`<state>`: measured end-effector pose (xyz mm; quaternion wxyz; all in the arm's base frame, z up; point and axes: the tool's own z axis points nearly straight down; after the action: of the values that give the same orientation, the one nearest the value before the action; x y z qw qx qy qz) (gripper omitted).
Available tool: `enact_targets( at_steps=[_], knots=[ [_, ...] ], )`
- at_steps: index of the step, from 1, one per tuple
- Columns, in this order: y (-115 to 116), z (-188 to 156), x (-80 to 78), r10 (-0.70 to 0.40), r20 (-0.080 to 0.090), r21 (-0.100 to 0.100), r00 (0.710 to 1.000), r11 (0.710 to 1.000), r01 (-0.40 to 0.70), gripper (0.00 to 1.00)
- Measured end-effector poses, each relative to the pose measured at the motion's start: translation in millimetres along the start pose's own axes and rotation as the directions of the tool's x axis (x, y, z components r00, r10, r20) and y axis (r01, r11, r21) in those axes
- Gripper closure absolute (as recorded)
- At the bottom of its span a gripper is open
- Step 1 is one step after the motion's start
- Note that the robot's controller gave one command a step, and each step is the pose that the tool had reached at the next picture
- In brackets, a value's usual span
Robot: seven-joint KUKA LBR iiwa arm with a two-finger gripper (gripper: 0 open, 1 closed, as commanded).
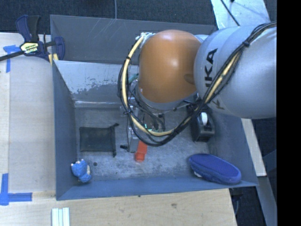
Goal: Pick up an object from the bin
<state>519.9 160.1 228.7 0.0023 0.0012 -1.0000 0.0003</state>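
Note:
My gripper [131,141] reaches down under the arm's orange cover to the bin floor, a little left of the middle. A small orange-red block [140,152] lies right at its tip, on its right side; whether it is gripped is hidden. A flat dark grey pad [97,139] lies just to the left of the gripper, its right edge close beside it.
A small blue and white toy [81,170] sits in the front left corner. A blue oval pouch [215,169] lies at the front right. A black box with a white part [203,126] stands by the right wall, partly behind the cables.

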Motion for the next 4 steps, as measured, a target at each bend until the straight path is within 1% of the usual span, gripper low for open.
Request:
enact_targets(
  at_steps=[1,2,3,4],
  knots=[
    [37.7,163.0,-39.3,0.092,0.001,0.0,0.996,0.996,-0.092,0.0],
    [84.5,126.9,-43.7,-0.25,0.012,-0.002,0.968,0.968,0.25,0.0],
    [62.6,128.3,-35.2,0.082,0.005,-0.001,0.997,0.997,-0.082,0.0],
    [46.5,159.0,-61.6,0.264,0.007,-0.003,0.964,0.964,-0.264,0.0]
  ],
)
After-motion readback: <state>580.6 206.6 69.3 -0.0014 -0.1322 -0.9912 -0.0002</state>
